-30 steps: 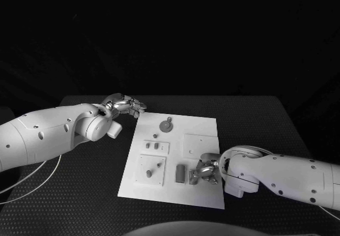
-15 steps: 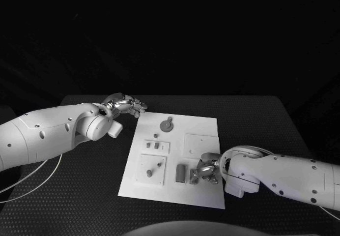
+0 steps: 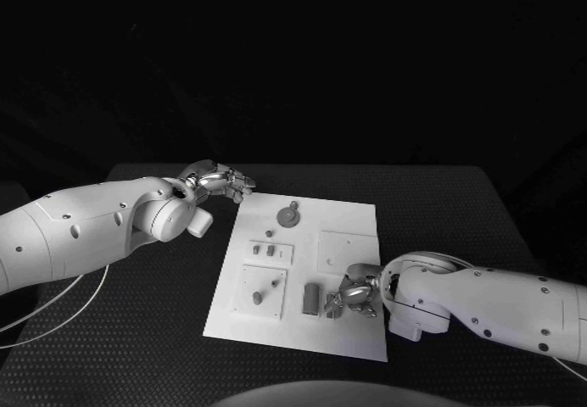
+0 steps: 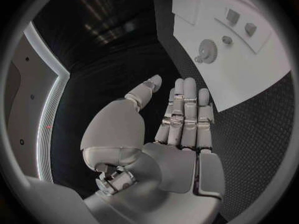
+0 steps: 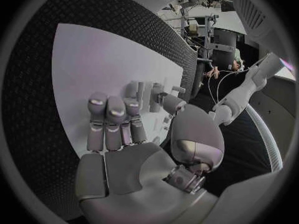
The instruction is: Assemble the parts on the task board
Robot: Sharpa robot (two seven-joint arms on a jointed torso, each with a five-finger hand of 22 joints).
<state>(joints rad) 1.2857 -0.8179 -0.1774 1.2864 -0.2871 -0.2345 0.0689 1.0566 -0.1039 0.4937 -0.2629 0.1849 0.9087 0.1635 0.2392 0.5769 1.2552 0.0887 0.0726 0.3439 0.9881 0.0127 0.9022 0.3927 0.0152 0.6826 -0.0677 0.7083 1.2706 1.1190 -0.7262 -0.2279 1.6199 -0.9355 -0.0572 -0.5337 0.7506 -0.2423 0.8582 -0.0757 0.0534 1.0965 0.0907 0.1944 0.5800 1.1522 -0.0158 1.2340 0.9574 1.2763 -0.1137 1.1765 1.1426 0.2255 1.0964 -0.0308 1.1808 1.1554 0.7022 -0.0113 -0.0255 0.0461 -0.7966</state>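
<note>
The white task board (image 3: 354,222) lies in the middle of the black table. On it are a gear (image 3: 287,217), two small pieces on a little plate (image 3: 265,250), a peg on a square plate (image 3: 257,298) and a long piece (image 3: 312,298). My right hand (image 3: 356,291) lies low over the board's near right part with its fingers (image 5: 112,117) bent. Its thumb tip is close beside a small upright part (image 5: 157,91), also seen in the head view (image 3: 332,305), and I see nothing gripped. My left hand (image 3: 218,182) hovers off the board's far left corner, with its flat fingers (image 4: 186,115) empty.
A bare square plate (image 3: 343,248) sits on the board's right half. Black table (image 3: 147,331) surrounds the board on all sides. The gear (image 4: 207,49) and the board's edge (image 4: 249,84) lie just beyond the left hand's fingertips.
</note>
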